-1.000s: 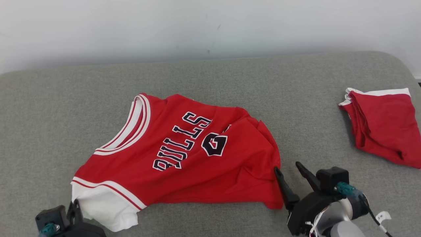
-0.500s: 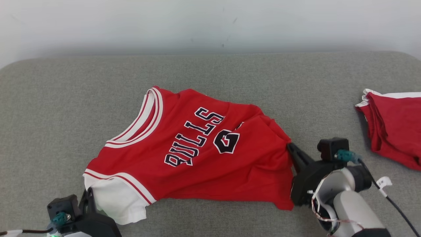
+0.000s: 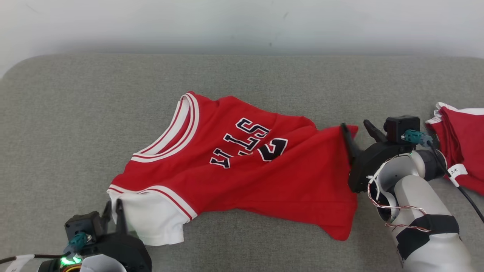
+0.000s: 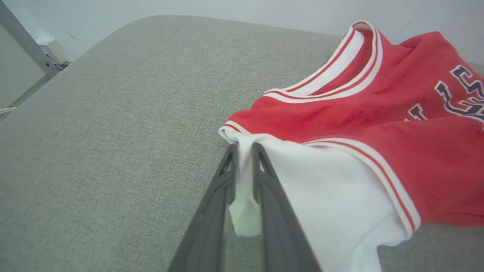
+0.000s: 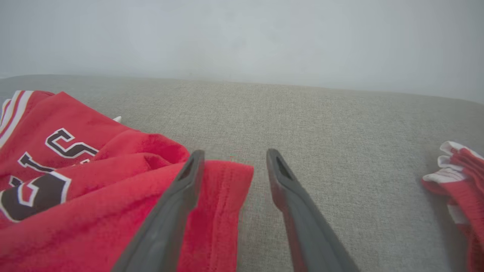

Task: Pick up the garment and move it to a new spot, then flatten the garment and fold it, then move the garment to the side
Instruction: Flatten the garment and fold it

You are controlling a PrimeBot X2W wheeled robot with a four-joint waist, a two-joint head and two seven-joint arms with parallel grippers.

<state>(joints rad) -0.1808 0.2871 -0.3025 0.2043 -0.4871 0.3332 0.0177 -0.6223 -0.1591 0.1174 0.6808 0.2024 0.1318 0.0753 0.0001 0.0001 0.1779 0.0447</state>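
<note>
From left gripper point(image 3: 114, 207) to right gripper point(image 3: 355, 126), the jersey point(image 3: 242, 166) lies lengthwise. Left gripper pinches the white edge point(image 4: 245, 204); right gripper stands spread, with the hem corner point(image 5: 230, 177) between its fingers point(image 5: 177, 196).

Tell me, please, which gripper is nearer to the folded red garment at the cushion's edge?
Right. The right gripper sits at the hem corner of the jersey, a short way from the folded red garment; the left gripper is across the jersey, pinching its white sleeve.
</note>
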